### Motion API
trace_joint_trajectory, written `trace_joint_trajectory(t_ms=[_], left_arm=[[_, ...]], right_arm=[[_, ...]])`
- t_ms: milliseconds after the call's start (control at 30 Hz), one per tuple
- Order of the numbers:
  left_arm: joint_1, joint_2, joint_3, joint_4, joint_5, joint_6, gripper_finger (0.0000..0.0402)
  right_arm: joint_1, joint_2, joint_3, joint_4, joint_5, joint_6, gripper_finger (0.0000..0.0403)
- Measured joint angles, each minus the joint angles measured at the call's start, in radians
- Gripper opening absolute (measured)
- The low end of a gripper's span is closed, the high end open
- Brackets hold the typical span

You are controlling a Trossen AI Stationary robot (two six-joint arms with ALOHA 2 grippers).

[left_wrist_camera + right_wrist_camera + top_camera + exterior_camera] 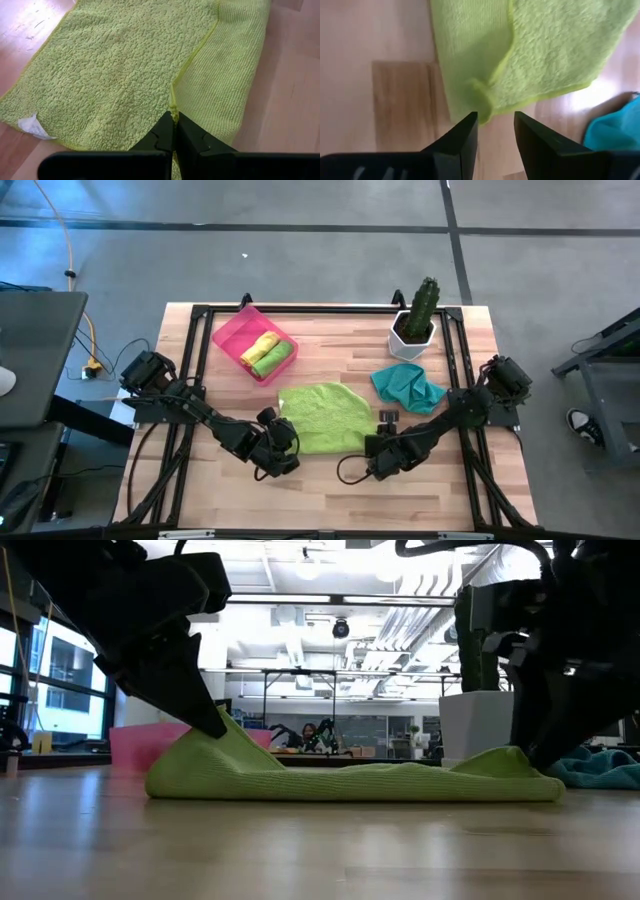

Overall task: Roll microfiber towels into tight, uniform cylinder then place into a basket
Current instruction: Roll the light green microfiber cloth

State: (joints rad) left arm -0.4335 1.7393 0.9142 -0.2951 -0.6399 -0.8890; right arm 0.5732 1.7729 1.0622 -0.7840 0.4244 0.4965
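A large lime green towel (pixel 322 415) lies spread on the table's middle, and its whole near edge is turned over onto itself. My left gripper (pixel 175 125) is shut on it at the near left. My right gripper (pixel 496 120) stands open at the towel's near right corner (pixel 482 102), which is bunched up just at the fingertips. A teal towel (pixel 407 387) lies crumpled to the right. The pink basket (pixel 232 332) at the far left holds a yellow roll (pixel 260 345) and a green roll (pixel 273 357). My left gripper pinches the towel's hemmed edge (pixel 173 107) between its two shut fingers, coming slanting down from the near left. In the low view that edge (pixel 222 732) is raised off the table, and the rest of the towel lies flat but for a small peak at my right gripper. My right gripper: I cannot tell whether its fingers touch the bunched corner.
A white pot with a green cactus (pixel 415 320) stands at the far right, just beyond the teal towel. Bare wood (pixel 320 490) lies near the front edge. A black frame (pixel 330 308) runs round the table.
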Motion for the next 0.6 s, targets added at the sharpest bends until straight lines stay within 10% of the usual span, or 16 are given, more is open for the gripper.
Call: trace_joint_trajectory(t_ms=[600], left_arm=[[0.000,0.000,0.000,0.000,0.000,0.001,0.0000]], right_arm=[[-0.016,0.006,-0.004,0.088,0.013,0.115,0.0129]])
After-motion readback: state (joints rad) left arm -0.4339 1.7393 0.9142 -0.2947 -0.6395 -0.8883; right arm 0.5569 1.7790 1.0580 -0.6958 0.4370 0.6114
